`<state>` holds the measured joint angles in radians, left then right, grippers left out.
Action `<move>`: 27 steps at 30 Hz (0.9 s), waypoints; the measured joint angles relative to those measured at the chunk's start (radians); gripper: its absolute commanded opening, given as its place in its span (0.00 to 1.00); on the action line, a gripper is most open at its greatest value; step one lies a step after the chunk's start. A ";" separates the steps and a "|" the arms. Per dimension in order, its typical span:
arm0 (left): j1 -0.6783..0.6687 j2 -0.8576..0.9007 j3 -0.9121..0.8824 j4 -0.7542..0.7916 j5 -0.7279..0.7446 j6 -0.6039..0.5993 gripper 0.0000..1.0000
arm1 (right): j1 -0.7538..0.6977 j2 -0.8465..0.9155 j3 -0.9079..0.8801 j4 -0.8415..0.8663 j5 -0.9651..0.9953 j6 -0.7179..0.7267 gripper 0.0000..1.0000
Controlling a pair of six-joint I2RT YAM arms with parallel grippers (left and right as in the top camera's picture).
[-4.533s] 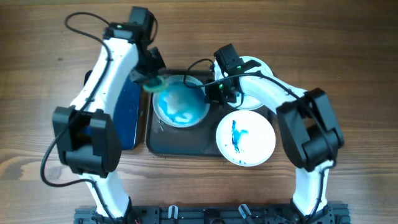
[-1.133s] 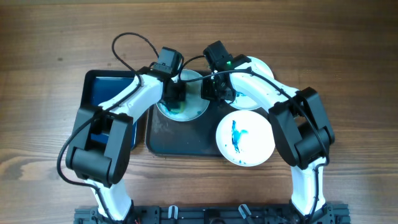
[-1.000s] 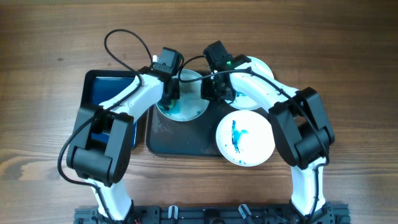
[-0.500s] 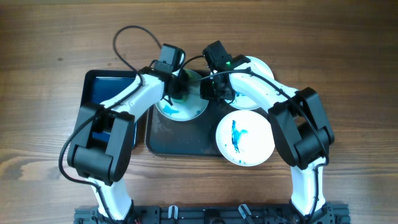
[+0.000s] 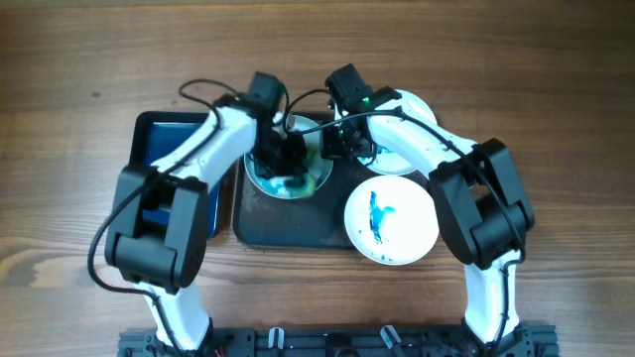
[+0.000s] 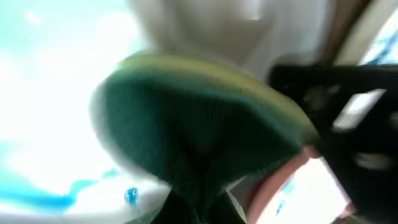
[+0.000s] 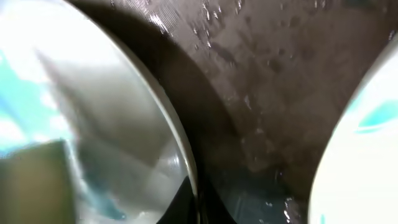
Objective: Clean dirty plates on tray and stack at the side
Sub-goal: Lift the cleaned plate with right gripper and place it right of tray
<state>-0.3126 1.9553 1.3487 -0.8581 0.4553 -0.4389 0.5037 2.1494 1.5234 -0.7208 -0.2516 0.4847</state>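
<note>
- Left gripper [image 5: 283, 159]: clamped on a green sponge [image 6: 199, 130], which is held over the blue-smeared plate [image 5: 310, 181].
- Blue-smeared plate: seated in the upper left part of the grey tray [image 5: 288, 223].
- Right gripper [image 5: 335, 147]: set at that plate's right rim and apparently pinched on it, though the wrist view is blurred.
- Streaked plate [image 5: 392, 220]: laid over the tray's lower right corner.
- Third plate [image 5: 397, 162]: lodged at the tray's upper right, partly covered by the right arm.
- Dark blue tray [image 5: 159, 139]: placed just left of the grey tray.

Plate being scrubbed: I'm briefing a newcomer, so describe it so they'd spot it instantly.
Find the big dark grey tray. The plate lies on its far left part. It alone has a green sponge pressed on it and teal smears across it.
</note>
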 measured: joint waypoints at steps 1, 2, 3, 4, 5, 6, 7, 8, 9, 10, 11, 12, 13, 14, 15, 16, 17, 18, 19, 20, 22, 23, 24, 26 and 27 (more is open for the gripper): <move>0.026 -0.002 0.063 -0.041 0.003 0.002 0.04 | -0.002 0.000 0.000 -0.010 -0.006 -0.013 0.04; 0.061 -0.004 0.135 -0.086 -0.014 0.003 0.04 | -0.003 -0.003 -0.001 -0.023 -0.008 -0.028 0.04; 0.092 -0.014 0.182 -0.099 -0.039 0.004 0.04 | -0.003 -0.009 -0.002 -0.034 -0.006 -0.042 0.04; 0.106 -0.019 0.209 -0.113 -0.049 0.004 0.04 | -0.002 -0.027 -0.008 -0.051 0.011 -0.062 0.04; 0.166 -0.058 0.272 -0.123 -0.112 0.002 0.04 | 0.003 -0.065 -0.015 -0.072 0.048 -0.090 0.04; 0.195 -0.089 0.287 -0.126 -0.153 -0.010 0.04 | 0.014 -0.104 -0.016 -0.080 0.110 -0.111 0.04; 0.209 -0.107 0.291 -0.127 -0.184 -0.016 0.04 | 0.029 -0.138 -0.016 -0.086 0.180 -0.124 0.04; 0.215 -0.116 0.293 -0.128 -0.207 -0.021 0.04 | 0.066 -0.198 -0.016 -0.087 0.309 -0.152 0.04; 0.217 -0.118 0.293 -0.129 -0.236 -0.025 0.04 | 0.101 -0.238 -0.016 -0.087 0.401 -0.171 0.04; 0.216 -0.117 0.293 -0.129 -0.251 -0.028 0.04 | 0.139 -0.264 -0.016 -0.087 0.505 -0.187 0.04; 0.216 -0.117 0.293 -0.127 -0.263 -0.031 0.04 | 0.195 -0.291 -0.016 -0.088 0.631 -0.208 0.04; 0.216 -0.117 0.293 -0.125 -0.271 -0.031 0.04 | 0.251 -0.304 -0.016 -0.090 0.768 -0.227 0.04; 0.216 -0.117 0.293 -0.126 -0.278 -0.032 0.04 | 0.316 -0.311 -0.016 -0.096 0.914 -0.245 0.04; 0.216 -0.117 0.293 -0.126 -0.280 -0.032 0.04 | 0.364 -0.311 -0.016 -0.101 1.015 -0.253 0.04; 0.216 -0.117 0.293 -0.126 -0.284 -0.032 0.04 | 0.409 -0.311 -0.016 -0.106 1.134 -0.260 0.04; 0.216 -0.117 0.293 -0.126 -0.287 -0.032 0.04 | 0.429 -0.311 -0.016 -0.106 1.197 -0.263 0.04; 0.216 -0.117 0.293 -0.124 -0.287 -0.032 0.04 | 0.449 -0.311 -0.016 -0.106 1.259 -0.267 0.04; 0.216 -0.117 0.293 -0.125 -0.287 -0.032 0.04 | 0.466 -0.311 -0.016 -0.106 1.318 -0.268 0.04; 0.216 -0.117 0.293 -0.125 -0.287 -0.032 0.04 | 0.478 -0.311 -0.016 -0.106 1.383 -0.271 0.04; 0.216 -0.117 0.293 -0.125 -0.287 -0.032 0.04 | 0.479 -0.311 -0.016 -0.106 1.423 -0.272 0.04; 0.216 -0.117 0.293 -0.125 -0.287 -0.032 0.04 | 0.478 -0.311 -0.016 -0.106 1.511 -0.274 0.04; 0.216 -0.117 0.293 -0.125 -0.288 -0.032 0.04 | 0.478 -0.311 -0.016 -0.106 1.542 -0.274 0.04; 0.216 -0.117 0.293 -0.125 -0.288 -0.032 0.04 | 0.478 -0.311 -0.016 -0.106 1.579 -0.274 0.04; 0.216 -0.117 0.293 -0.125 -0.287 -0.032 0.04 | 0.478 -0.311 -0.016 -0.106 1.600 -0.274 0.04; 0.216 -0.117 0.293 -0.125 -0.287 -0.032 0.04 | 0.478 -0.311 -0.016 -0.109 1.594 -0.274 0.04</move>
<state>-0.0971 1.8381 1.6413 -0.9833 0.1680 -0.4706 0.9821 1.8381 1.5078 -0.8295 1.3422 0.2108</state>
